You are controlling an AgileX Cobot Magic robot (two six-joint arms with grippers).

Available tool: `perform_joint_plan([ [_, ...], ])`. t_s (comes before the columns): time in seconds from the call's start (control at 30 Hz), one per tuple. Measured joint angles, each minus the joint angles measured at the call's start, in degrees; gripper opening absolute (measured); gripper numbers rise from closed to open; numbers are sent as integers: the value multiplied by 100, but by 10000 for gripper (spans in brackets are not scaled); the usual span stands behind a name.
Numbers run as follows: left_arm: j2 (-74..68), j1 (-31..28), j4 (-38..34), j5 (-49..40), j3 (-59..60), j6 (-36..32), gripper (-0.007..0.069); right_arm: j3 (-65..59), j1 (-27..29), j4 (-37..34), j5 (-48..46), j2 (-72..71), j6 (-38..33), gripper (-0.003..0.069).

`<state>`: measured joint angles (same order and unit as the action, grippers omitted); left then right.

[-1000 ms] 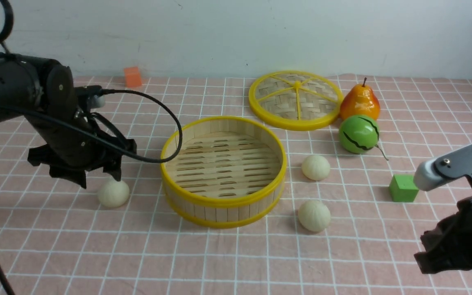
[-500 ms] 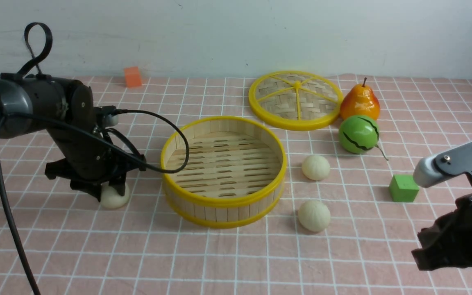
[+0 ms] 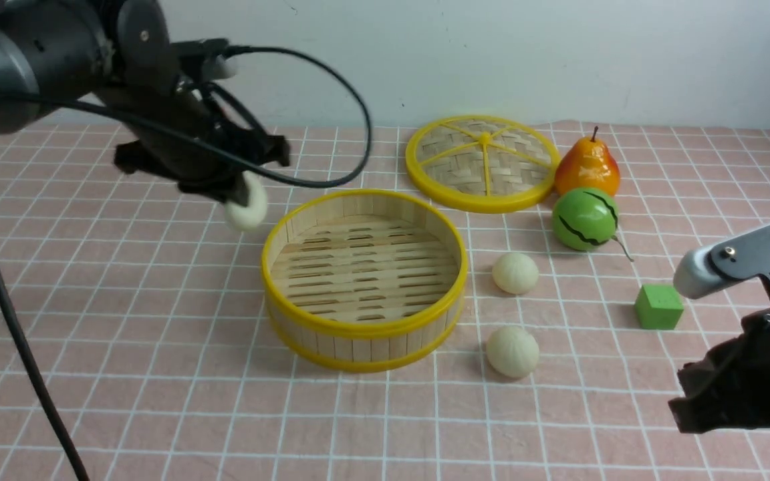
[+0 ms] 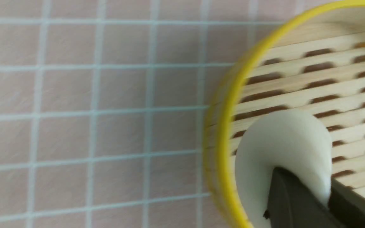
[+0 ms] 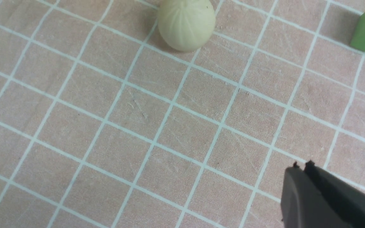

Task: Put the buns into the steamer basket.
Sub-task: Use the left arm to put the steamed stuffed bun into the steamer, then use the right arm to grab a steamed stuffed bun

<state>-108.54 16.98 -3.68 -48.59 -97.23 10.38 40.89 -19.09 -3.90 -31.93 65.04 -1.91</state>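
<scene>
Up goes the left arm, lifted high off the desk, its left fingers clamped on one bun in the air at the steamer basket's left rim. Second bun and third bun lie right of the basket. The right arm hangs well above the desk, right fingers pressed together, empty.

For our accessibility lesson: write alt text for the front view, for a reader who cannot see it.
The left arm's fingers hold a bun in the air by the left rim of an empty steamer basket. Two other buns lie on the checked cloth to its right.
</scene>
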Motion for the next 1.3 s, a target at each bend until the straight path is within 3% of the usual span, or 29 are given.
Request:
perform_joint_plan([
  [0.13, -536, 371, -104, 362, -46, -210, 2, 0, 0, 0, 10, 6, 0, 24],
  [0.27, -1112, 393, -51, 441, -35, -179, 55, 0, 0, 0, -3, 6, 0, 25],
  [0.33, -1310, 387, -20, 508, -28, -151, 129, 0, 0, 0, -7, 19, 0, 28],
  [0.4, -1322, 387, -71, 531, -73, -19, 271, 8, 0, 0, -49, 90, 0, 32],
  [0.43, -1315, 387, -71, 531, -73, -19, 283, 7, 0, 0, -49, 90, 0, 32],
  [0.47, -1265, 387, -147, 437, -110, 67, 370, 78, 0, -20, -154, 173, 0, 36],
  [0.53, -1140, 387, -198, 332, -139, 104, 459, 282, 0, -89, -305, 299, 0, 53],
  [0.67, -504, 387, -174, 122, -158, 123, 535, 1035, 0, -221, -693, 776, 0, 143],
  [0.77, 297, 387, -39, -207, -158, 157, 514, 1652, 0, -289, -873, 1364, 0, 251],
  [0.93, 1756, 387, 24, -481, 428, 238, 387, 2514, 0, -416, -824, 2599, 0, 412],
  [0.97, 1822, 387, 24, -473, 482, 238, 381, 2514, 0, -416, -814, 2652, 0, 412],
  [1.1, 3280, 387, 200, -152, 2099, 272, 202, 3751, 6, -405, -679, 4011, 0, 457],
  [1.3, 4118, 387, 456, -159, 3476, 363, 85, 5418, 6, -52, -905, 5247, 191, 460],
])
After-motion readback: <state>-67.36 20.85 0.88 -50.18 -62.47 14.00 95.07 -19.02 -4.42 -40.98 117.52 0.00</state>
